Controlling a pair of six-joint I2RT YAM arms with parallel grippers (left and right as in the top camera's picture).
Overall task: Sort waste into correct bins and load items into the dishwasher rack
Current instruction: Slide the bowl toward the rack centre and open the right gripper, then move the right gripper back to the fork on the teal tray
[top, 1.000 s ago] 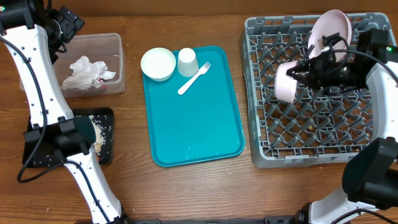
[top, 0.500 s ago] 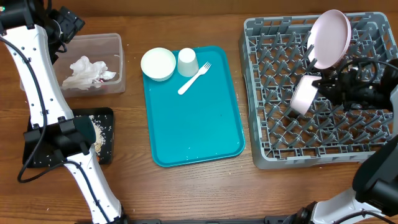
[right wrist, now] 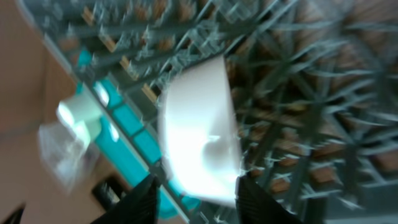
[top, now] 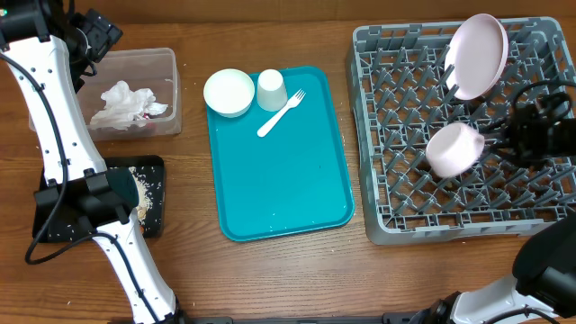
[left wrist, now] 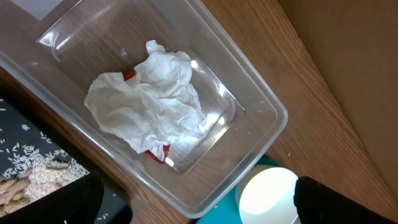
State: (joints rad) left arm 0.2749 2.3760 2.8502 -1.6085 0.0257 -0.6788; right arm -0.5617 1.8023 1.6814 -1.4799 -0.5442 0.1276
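Two dishes stand in the grey rack (top: 369, 180): a pink plate (top: 479, 54) and a white bowl (top: 453, 148) tilted on the pegs, with the right gripper (right wrist: 199, 190) parted around it. Napkins (left wrist: 149, 102) and a red wrapper (left wrist: 158, 154) lie in the clear tub (left wrist: 261, 106) under the wide-spread left gripper (left wrist: 199, 199). Rice (left wrist: 43, 177) lies in the black tray (left wrist: 12, 124).

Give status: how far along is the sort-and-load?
Done: napkins and red wrapper in the clear tub, rice in the black tray, pink plate standing in the dishwasher rack. In hand: right gripper at a small white bowl lying among the rack's pegs; grip unclear through blur. Remaining: second white bowl, cup and plastic fork sit on the teal tray.
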